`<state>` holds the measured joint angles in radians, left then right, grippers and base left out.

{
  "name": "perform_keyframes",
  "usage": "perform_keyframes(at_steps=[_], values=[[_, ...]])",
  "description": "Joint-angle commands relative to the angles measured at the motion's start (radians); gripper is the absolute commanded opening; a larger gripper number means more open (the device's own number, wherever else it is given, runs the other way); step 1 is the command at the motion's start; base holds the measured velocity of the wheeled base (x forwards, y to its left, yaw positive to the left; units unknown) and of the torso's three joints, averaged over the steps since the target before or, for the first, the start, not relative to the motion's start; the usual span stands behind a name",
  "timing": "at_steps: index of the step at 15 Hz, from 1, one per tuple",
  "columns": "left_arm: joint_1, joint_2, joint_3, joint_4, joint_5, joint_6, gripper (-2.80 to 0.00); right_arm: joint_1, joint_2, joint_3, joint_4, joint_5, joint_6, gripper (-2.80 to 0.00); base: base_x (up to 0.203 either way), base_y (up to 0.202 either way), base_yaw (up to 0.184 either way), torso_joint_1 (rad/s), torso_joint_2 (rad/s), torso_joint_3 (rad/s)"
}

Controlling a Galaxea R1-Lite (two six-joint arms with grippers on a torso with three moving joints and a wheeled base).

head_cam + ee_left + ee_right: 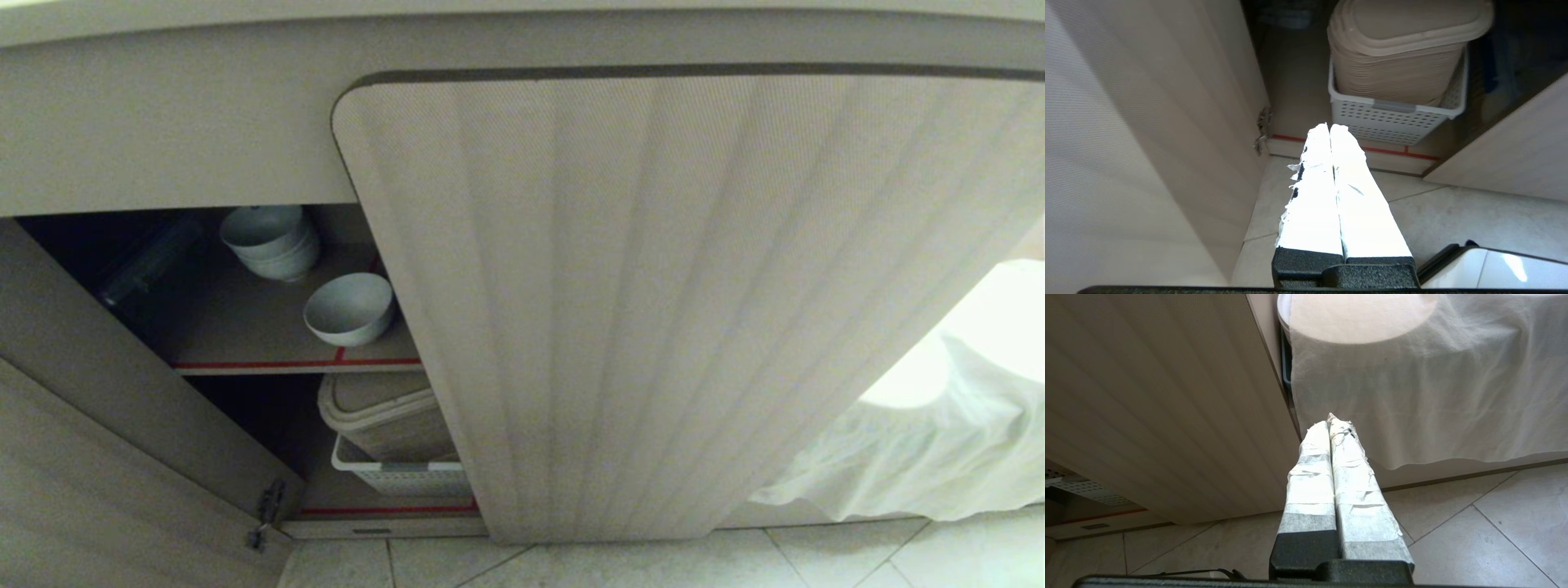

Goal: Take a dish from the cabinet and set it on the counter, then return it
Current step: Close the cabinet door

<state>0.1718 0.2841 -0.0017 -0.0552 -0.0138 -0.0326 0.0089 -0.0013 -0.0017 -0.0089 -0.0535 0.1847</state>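
On the upper shelf [245, 327] of the cabinet [163, 139] I see the dish [349, 309], a single white bowl sitting upright near the red-edged front lip, close to the closed right door [653, 310]. Just behind it, deeper in, sits a stack of white bowls [272, 241], apart from the dish. Something glassy and dark lies at the far left of that shelf; can't tell what it is. Below, on the bottom shelf, a white perforated basket [1396, 118] holds a beige lidded bin [1404, 45] that leans against the basket's rim. Left door [98, 441] is swung open, hinge [268, 510] visible at its lower edge; the right door is fluted with rounded corners. Surface edge [522, 12] runs along the very top of my head view. Neither arm shows in the head view. Left gripper [1329, 127] has its taped fingers pressed together, holding nothing, hanging over the tiled floor [1453, 216] in front of the cabinet's bottom opening and pointing at the basket. Right gripper [1329, 422] also has its fingers together and empty, low over the tiles, beside the closed door and pointing toward a white cloth [1433, 396] draped over something round to the right of the cabinet.
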Motion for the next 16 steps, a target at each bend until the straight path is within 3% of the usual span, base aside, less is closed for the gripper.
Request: perform_keyframes(at_steps=[1, 8, 13, 16], values=[[-0.020, -0.010, 0.000, -0.002, 0.002, -0.001, -2.80, 0.000, 0.001, 0.000, 0.000, 0.000, 0.001, -2.80, 0.000, 0.000, 0.000, 0.000, 0.00, 0.000], [-0.037, -0.010, 0.000, -0.012, -0.002, -0.002, -2.80, 0.000, 0.001, 0.000, 0.000, 0.000, 0.001, -2.80, 0.000, 0.000, 0.000, 0.000, 0.00, 0.000], [-0.121, -0.013, 0.000, -0.013, 0.030, -0.007, -2.80, 0.000, 0.001, 0.000, 0.000, 0.000, 0.001, -2.80, 0.000, 0.000, 0.000, 0.000, 0.00, 0.000], [-0.136, -0.048, 0.000, 0.015, 0.035, -0.007, -2.80, 0.000, 0.001, 0.000, 0.000, 0.000, 0.001, -2.80, 0.000, 0.000, 0.000, 0.000, 0.00, 0.000]])
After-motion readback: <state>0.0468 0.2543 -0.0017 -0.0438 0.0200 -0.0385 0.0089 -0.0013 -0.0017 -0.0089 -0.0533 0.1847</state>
